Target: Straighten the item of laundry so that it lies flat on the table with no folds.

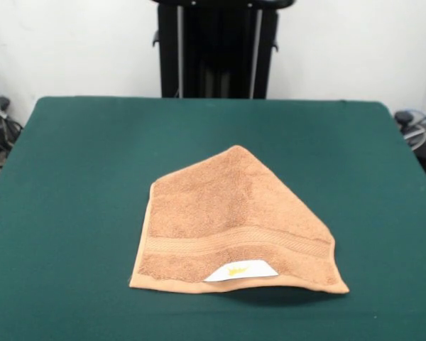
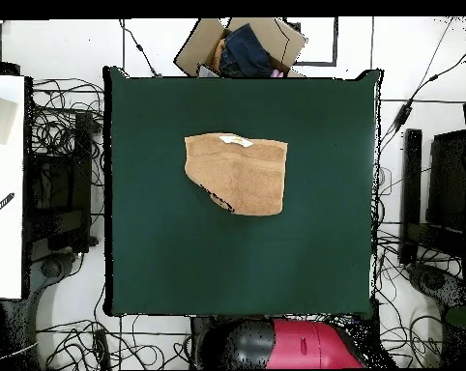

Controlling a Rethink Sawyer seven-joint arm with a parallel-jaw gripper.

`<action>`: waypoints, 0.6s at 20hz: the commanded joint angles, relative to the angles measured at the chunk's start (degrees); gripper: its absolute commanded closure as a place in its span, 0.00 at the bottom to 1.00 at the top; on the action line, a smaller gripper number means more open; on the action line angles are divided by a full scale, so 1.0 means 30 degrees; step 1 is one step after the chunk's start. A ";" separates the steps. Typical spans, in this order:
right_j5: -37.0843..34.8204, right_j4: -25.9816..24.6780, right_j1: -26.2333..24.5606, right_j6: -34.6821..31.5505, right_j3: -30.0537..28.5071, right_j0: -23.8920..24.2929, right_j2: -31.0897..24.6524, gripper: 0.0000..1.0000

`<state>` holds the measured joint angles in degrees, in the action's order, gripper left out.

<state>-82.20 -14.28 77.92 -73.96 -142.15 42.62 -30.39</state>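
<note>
Towel, folded over, lies centre frame on the green table; cardboard box at overhead top holds dark clothing. Gripper unseen, jaws untellable.

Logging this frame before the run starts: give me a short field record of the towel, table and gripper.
item: orange-tan towel
state: folded over, one corner turned in, not flat
label: white label with a yellow mark, at the edge nearest the front camera
surface: green table
gripper: not visible in either view
beyond table: cardboard box, cables on floor
</note>
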 commanded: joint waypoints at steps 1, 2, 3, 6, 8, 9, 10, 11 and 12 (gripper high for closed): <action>0.2946 -0.1905 -0.2992 -0.4369 0.0108 -0.0184 0.1354 0.00; 0.3262 -0.2036 -0.3291 -0.4421 0.0074 -0.0183 0.1513 0.00; 0.3554 -0.2188 -0.3557 -0.4472 0.0057 -0.0205 0.1677 0.00; 0.4357 -0.2751 -0.4244 -0.4690 0.0027 -0.0298 0.2184 0.00; 0.4950 -0.3074 -0.4840 -0.4826 0.0105 -0.0382 0.2561 0.00; 0.5249 -0.3257 -0.5167 -0.4854 0.0132 -0.0400 0.2748 0.00; 0.5512 -0.3335 -0.5402 -0.4869 0.0178 -0.0431 0.2899 0.00; 0.5707 -0.3530 -0.5625 -0.4936 0.0206 -0.0474 0.3048 0.00; 0.6091 -0.3718 -0.5628 -0.4774 -0.0003 -0.0379 0.3272 0.00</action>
<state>-70.88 -21.11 66.75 -73.96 -142.15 42.60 -24.58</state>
